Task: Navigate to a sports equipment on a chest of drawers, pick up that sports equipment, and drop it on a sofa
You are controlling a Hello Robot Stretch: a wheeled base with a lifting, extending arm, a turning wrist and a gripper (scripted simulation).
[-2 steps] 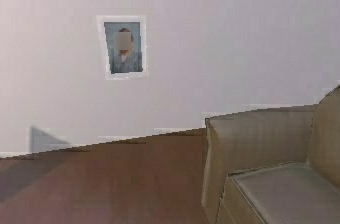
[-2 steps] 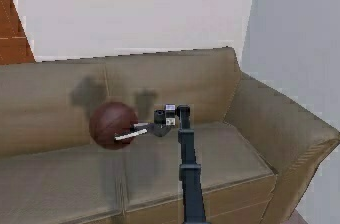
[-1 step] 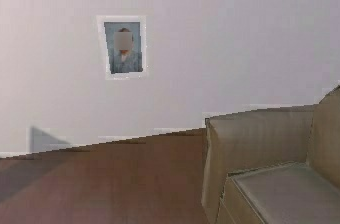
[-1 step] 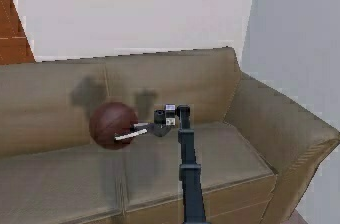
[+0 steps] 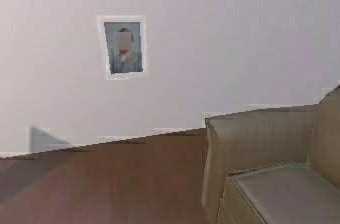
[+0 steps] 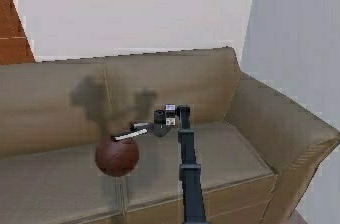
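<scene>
Arm side view gives the relation that matters. The arm (image 6: 188, 172) reaches out over the sofa (image 6: 48, 95), and at its far end the gripper (image 6: 125, 134) points its two thin fingers toward this view's left. Just below the fingertips, a little lower and to the left in the picture, is a round red-brown ball (image 6: 116, 159), which I take for the sports equipment. It is seen against the seat cushion, in front of the backrest and near the middle of the seat. Whether the ball hangs from the fingers or lies on the cushion, I cannot tell. So I cannot tell whether the gripper holds anything, and the state of the jaws cannot be read from the pictures either. The ball is round, so it has no long axis to consider.

By my judgement the task is at its last step, the drop on the sofa. What decides it is that the ball is above the cushion and inside the seat, not at its front edge. If the ball is held, a release here should put it on the seat. A ball can roll, and the front of the seat is the side with nothing to stop it.

Forward view has the sofa's end (image 5: 278, 150) at its right, a wood floor (image 5: 78, 185) and a small framed picture (image 5: 123, 47) on the white wall.
</scene>
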